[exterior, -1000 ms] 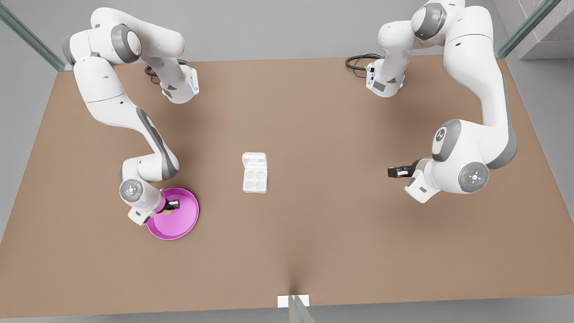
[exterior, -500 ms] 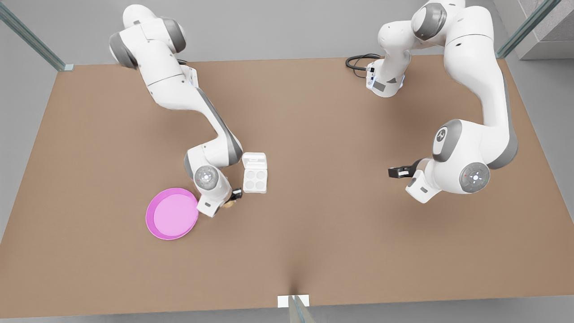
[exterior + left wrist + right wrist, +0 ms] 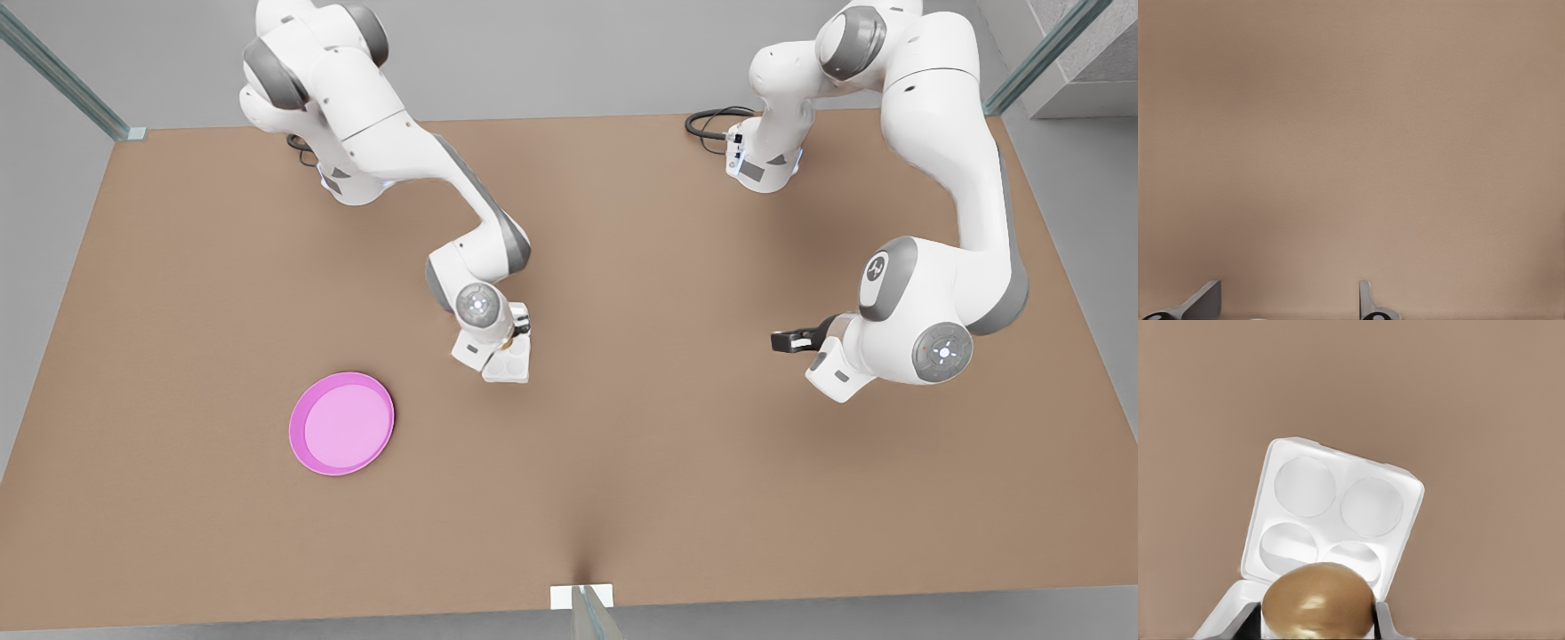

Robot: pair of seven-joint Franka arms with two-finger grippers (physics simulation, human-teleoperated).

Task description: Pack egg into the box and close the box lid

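Note:
The tan egg (image 3: 1318,599) is held in my right gripper (image 3: 1317,625), which is shut on it. That gripper (image 3: 514,336) hangs just above the white box (image 3: 510,366) near the table's middle, on the arm at the front view's left. In the right wrist view the box (image 3: 1338,513) shows four empty round cups below the egg. The box lid (image 3: 1223,618) lies open beside the tray, mostly hidden by the gripper. My left gripper (image 3: 779,340), on the arm at the front view's right, waits open over bare table, its fingertips (image 3: 1205,299) apart with nothing between them.
A round pink plate (image 3: 341,424) lies on the brown table (image 3: 676,498) toward the front view's left, with nothing on it. Black cables (image 3: 707,123) sit by the far arm base.
My right gripper lifted the egg off the pink plate and carried it toward the front view's right, ending above the box. The left arm stayed still.

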